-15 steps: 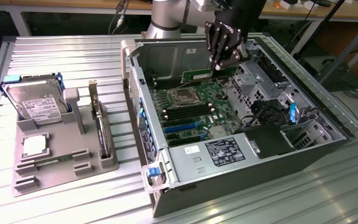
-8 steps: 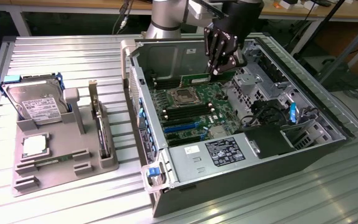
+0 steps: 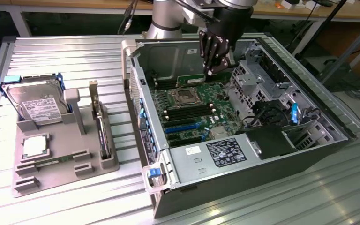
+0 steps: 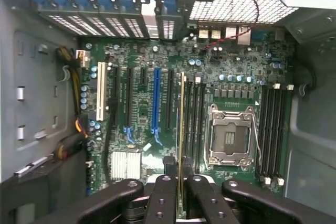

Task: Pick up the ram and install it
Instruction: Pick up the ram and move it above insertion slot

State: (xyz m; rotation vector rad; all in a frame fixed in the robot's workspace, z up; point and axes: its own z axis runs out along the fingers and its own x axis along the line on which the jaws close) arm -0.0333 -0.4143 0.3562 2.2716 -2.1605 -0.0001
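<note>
The black robot gripper (image 3: 213, 70) hangs in the upper middle of the exterior view, reaching down into the open computer. Its fingers (image 4: 163, 203) are squeezed tight on the ram (image 4: 181, 129), a long, thin, green board stick. In the wrist view I see the stick from its thin edge, held straight between the two inner fingers.

The stick is over the big green motherboard (image 3: 196, 117). It lines up with the row of long black memory slots (image 4: 195, 114) just beside the silver processor socket (image 4: 231, 137). I cannot tell if the stick is touching a slot or is just above it. More black slots (image 4: 275, 129) sit on the other side of the socket. Further from the socket are a long blue card slot (image 4: 155, 100) and a white one (image 4: 100, 90).

The motherboard sits inside a grey metal computer case (image 3: 186, 176), lying on its side with the cover off.

On the exterior view's left is a grey plastic tray (image 3: 61, 173), well apart from the gripper. A silver hard drive (image 3: 36, 101) leans in its upper part. A square silver chip (image 3: 35, 145) lies flat below it. A dark card (image 3: 99, 122) stands on its edge at the tray's right side.

The case and the tray both rest on a ribbed silver metal table (image 3: 280, 206).
</note>
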